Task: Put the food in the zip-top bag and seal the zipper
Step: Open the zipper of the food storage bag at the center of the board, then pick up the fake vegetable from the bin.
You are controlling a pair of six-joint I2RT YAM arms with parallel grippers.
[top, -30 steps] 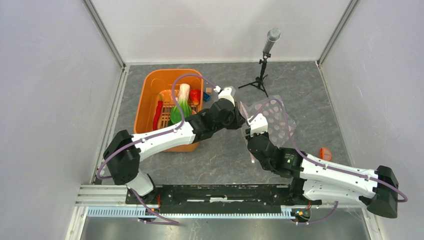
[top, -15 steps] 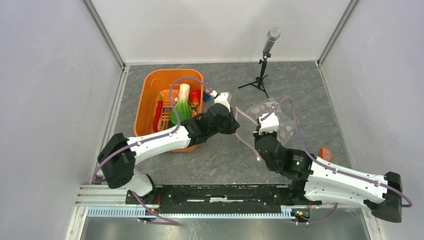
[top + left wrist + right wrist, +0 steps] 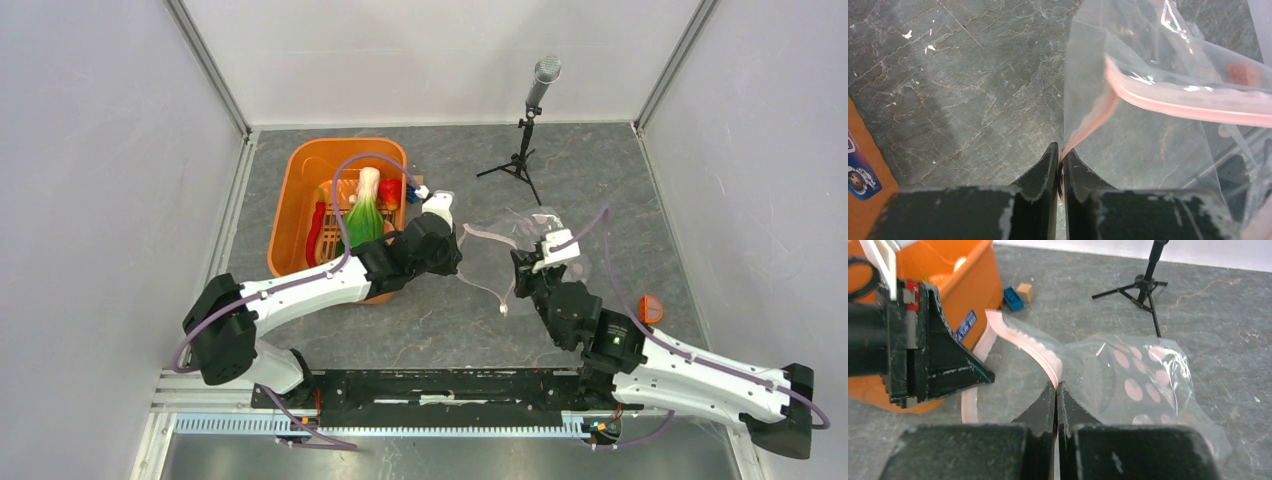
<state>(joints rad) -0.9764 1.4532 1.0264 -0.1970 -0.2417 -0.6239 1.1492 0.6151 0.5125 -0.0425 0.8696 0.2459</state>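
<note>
Spread wider than a second ago: zip-top bag (image 3: 532,226) empty at centre frame, zipper (image 3: 1173,102) clamped in left gripper (image 3: 1060,156) and right gripper (image 3: 1056,388), food (image 3: 362,215) lying in orange tub (image 3: 298,172), upper left.

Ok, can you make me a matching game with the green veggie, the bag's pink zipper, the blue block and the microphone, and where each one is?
1. leafy vegetable
2. zipper
3. blue block
4. microphone

A. up on a tripod
B. in the orange tub
C. pinched by the left hand
D. lying beside a wooden block

Pairs: 1-B, 2-C, 3-D, 4-A.
</note>
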